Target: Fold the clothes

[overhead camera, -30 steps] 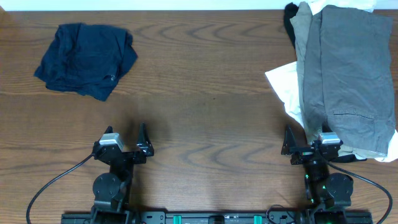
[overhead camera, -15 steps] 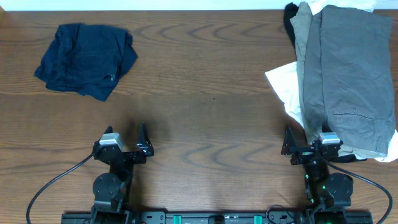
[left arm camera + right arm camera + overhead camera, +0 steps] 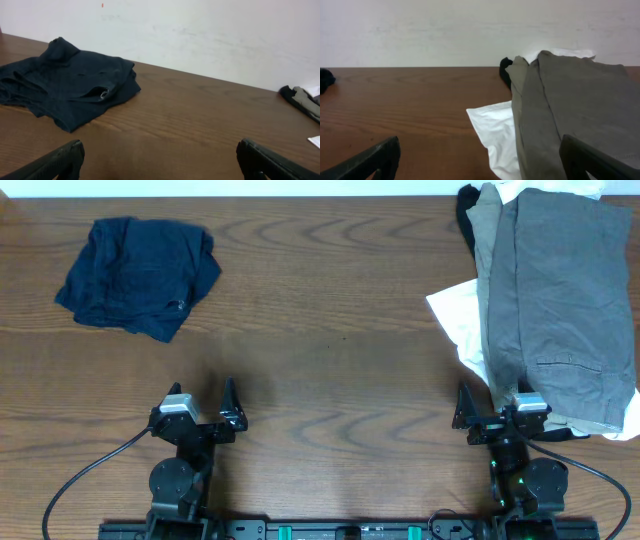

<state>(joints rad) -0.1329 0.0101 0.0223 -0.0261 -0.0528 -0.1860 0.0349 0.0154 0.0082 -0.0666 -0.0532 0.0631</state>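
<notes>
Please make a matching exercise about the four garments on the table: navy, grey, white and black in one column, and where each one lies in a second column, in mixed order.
1. navy garment
2. grey garment
3. white garment
4. black garment

A. on top of the pile at the right
B. alone, crumpled, at the far left of the table
C. a small bit at the pile's far left corner
D. sticking out from under the pile toward the table's middle

Pairs: 1-B, 2-A, 3-D, 4-C
</notes>
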